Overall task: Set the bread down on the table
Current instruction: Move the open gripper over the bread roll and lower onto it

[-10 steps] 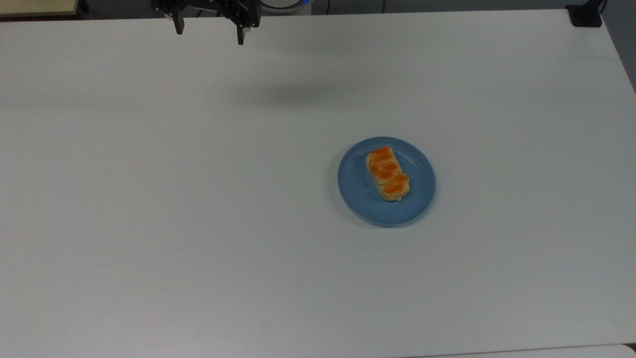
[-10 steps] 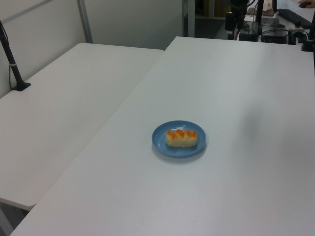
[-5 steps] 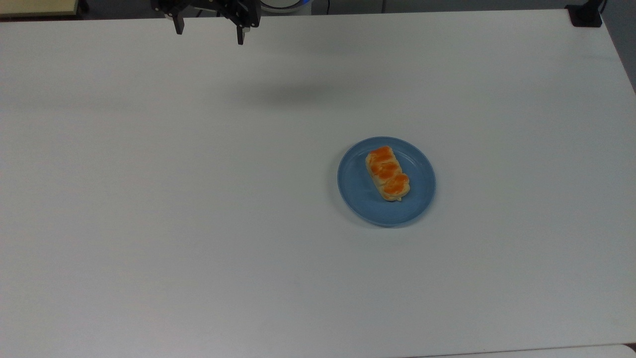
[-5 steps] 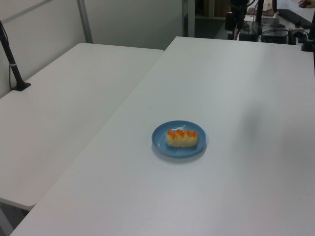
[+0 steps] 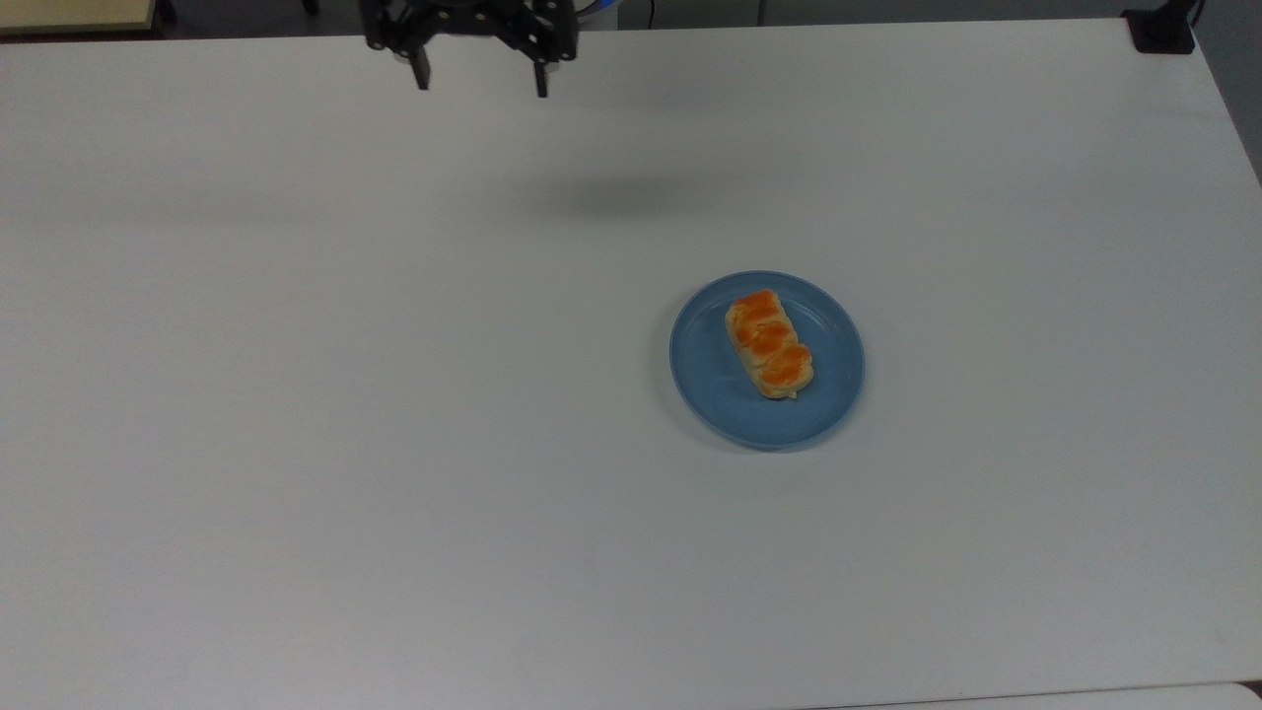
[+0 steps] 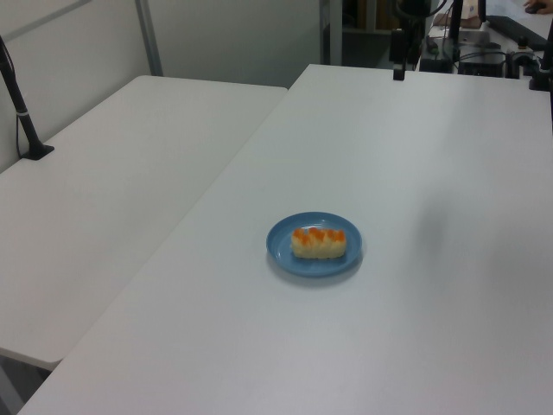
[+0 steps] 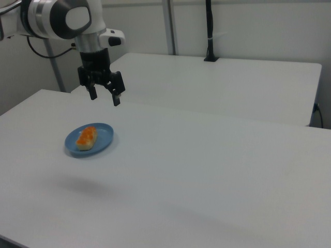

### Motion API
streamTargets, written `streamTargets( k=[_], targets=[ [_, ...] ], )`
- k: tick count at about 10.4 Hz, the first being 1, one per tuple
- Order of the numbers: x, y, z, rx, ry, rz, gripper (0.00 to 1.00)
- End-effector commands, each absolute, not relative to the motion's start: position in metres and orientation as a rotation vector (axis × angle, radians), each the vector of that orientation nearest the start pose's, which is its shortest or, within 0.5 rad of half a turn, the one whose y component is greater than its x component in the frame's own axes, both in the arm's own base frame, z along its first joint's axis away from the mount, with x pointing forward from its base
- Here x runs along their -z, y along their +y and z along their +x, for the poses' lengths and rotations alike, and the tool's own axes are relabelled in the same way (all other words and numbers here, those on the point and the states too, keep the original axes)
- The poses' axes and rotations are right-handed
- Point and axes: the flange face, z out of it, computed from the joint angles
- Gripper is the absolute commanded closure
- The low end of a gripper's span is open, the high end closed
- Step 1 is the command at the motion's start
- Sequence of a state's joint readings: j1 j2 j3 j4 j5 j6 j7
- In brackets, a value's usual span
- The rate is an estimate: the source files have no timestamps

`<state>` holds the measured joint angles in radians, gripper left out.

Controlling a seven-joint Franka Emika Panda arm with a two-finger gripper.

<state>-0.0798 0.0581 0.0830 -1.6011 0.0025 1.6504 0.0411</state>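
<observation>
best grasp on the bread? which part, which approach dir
Grip the bread mid-length, across its short width, coming straight down. It lies flat on the blue plate, long axis running from the top view's upper left to lower right, both long sides clear. The gripper is open, up high and far from it.

A second white table (image 6: 130,173) stood at the left view's left, before a pale wall (image 6: 233,35).

White rounded arm (image 7: 62,18) with grey joint caps and a black cable trailing behind. Black wrist block below, ending in a black gripper (image 7: 105,98) with two slim, straight dark fingers (image 5: 422,71) set wide apart.
</observation>
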Motion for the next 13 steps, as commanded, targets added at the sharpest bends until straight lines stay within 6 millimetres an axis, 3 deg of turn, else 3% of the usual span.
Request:
streamTargets(
  k=[1,3,6,9,13],
  targets=[
    [-0.563,0.062,0.593,0.019,-0.035,-3.100,0.00],
    [-0.530,0.110,0.611,0.049,-0.067,-3.102,0.00],
    [-0.456,0.185,0.630,0.062,-0.231,-3.110,0.00],
    [-0.405,0.228,0.636,0.100,-0.205,-3.173,0.00],
    [-0.345,0.261,0.649,0.155,-0.178,-3.192,0.00]
  ],
)
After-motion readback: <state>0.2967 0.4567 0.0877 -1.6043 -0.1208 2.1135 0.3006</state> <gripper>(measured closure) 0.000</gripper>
